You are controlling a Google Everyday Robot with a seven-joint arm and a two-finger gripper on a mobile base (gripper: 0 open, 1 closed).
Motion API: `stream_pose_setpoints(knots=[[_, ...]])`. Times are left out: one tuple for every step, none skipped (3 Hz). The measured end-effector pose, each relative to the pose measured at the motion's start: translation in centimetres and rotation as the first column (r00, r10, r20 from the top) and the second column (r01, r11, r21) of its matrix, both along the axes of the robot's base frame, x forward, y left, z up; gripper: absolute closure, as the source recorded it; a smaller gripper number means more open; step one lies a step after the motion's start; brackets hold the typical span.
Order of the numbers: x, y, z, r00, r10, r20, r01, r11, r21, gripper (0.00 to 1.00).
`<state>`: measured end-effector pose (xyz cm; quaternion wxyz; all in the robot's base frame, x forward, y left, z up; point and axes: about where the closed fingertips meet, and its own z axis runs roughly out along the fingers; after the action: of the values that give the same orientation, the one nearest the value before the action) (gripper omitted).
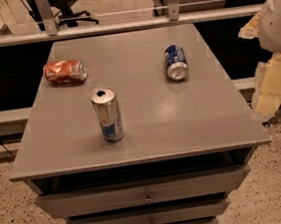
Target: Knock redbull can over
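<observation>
The redbull can [107,114], tall, slim and silver with blue panels, stands upright on the grey cabinet top [147,128], left of centre and toward the front. Its silver top with the dark opening faces up. My open gripper shows in the camera view. It shows with a white rounded part of my arm [277,19] at the right edge, off the cabinet and far from the can.
An orange-red can [65,72] lies on its side at the back left. A dark-blue can [176,62] lies on its side at the back right. Drawers sit below the front edge. The pale yellow fingers of my gripper are to the right of the cabinet.
</observation>
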<state>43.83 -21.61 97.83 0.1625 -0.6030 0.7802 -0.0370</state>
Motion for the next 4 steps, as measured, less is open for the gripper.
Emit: stream_pose_setpoints(knots=[[0.0,0.0,0.0,1.0,0.0,0.0,0.0,1.0,0.0,0.0],[0.3,0.5,-0.4,0.9999,0.017,0.001,-0.017,0.999,0.041,0.0],[0.7,2.9,-2.8,0.9996,0.029,-0.002,-0.028,0.987,0.161,0.0],[2.0,7.9,-6.2,0.9981,0.059,0.017,-0.062,0.937,0.343,0.0]])
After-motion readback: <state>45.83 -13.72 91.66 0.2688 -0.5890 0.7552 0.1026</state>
